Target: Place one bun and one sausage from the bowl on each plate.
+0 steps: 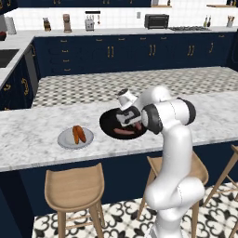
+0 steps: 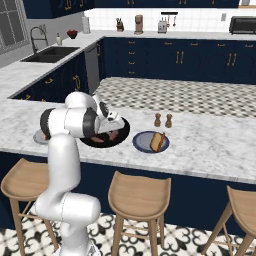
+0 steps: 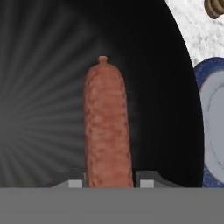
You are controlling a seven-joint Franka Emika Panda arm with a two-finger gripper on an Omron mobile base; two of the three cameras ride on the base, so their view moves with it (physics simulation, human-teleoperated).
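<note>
The wide black bowl (image 1: 108,123) (image 2: 120,131) (image 3: 43,87) sits on the marble counter with two reddish-brown sausages (image 1: 123,132) (image 3: 107,127) lying in it. My gripper (image 1: 132,124) (image 2: 112,131) (image 3: 107,183) is down inside the bowl, and its two fingertips (image 3: 76,182) press against the near end of one sausage from both sides. The light grey plate (image 1: 65,142) (image 2: 38,137) lies left of the bowl and carries two orange-brown pieces of food (image 1: 78,135). The blue-grey plate (image 2: 140,145) (image 3: 210,127) lies right of the bowl and holds a bun (image 2: 157,141).
Two small brown shakers (image 2: 163,120) (image 3: 214,6) stand behind the blue-grey plate. Wooden stools (image 1: 74,188) (image 2: 139,192) stand below the counter's front edge. My own arm (image 1: 172,139) hides part of the bowl.
</note>
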